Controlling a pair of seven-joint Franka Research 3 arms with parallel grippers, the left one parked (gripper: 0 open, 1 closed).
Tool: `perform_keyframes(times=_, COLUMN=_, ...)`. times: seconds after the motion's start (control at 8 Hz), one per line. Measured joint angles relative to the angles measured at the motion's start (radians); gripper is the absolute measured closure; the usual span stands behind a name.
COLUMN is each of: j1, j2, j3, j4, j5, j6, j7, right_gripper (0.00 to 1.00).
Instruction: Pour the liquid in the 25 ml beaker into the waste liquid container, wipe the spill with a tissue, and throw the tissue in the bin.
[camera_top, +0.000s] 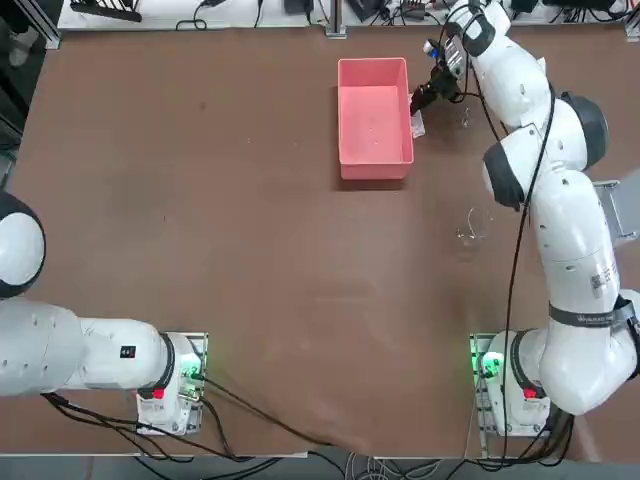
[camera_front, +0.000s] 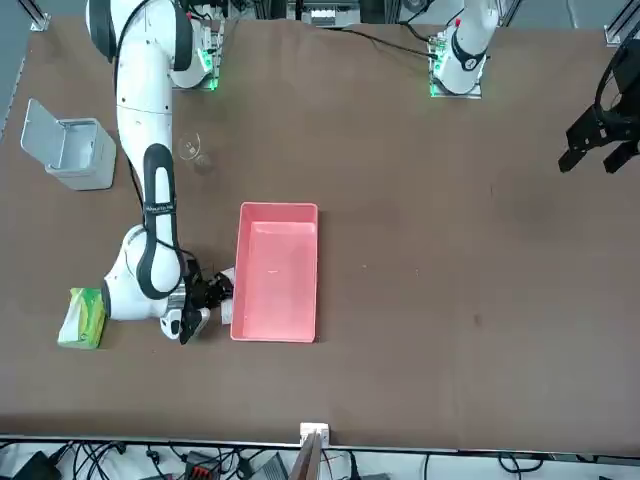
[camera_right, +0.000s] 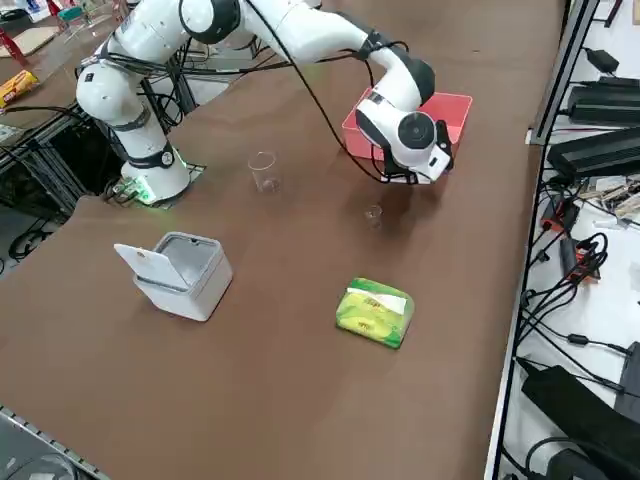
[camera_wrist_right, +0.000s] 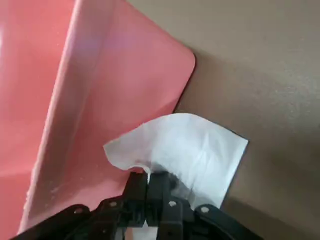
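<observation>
Right now I see my right gripper (camera_wrist_right: 148, 186), fingers clenched on the white crumpled tissue (camera_wrist_right: 192, 150); the open grey bin (camera_front: 72, 150) lies at ten o'clock in the front view.

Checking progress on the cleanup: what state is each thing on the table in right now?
right gripper: fingers shut on the tissue, low beside the pink box
tissue: held, on the table against the box's outer wall
pink box: upright, open-topped
bin: lid open
tissue pack: lying flat
25 ml beaker: upright, free
larger beaker: upright, free
</observation>
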Motion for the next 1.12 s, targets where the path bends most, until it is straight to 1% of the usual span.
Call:
perform_keyframes(times=0.88, j1=-0.002, j2=0.003, j3=0.004, j4=0.011, j5=0.0, j6=0.024, j7=-0.002, right_gripper=0.98)
perform_keyframes(times=1.12, j1=-0.014, j2=0.003, j3=0.022, j4=0.019, j5=0.0, j6=0.043, j7=-0.002, right_gripper=0.98)
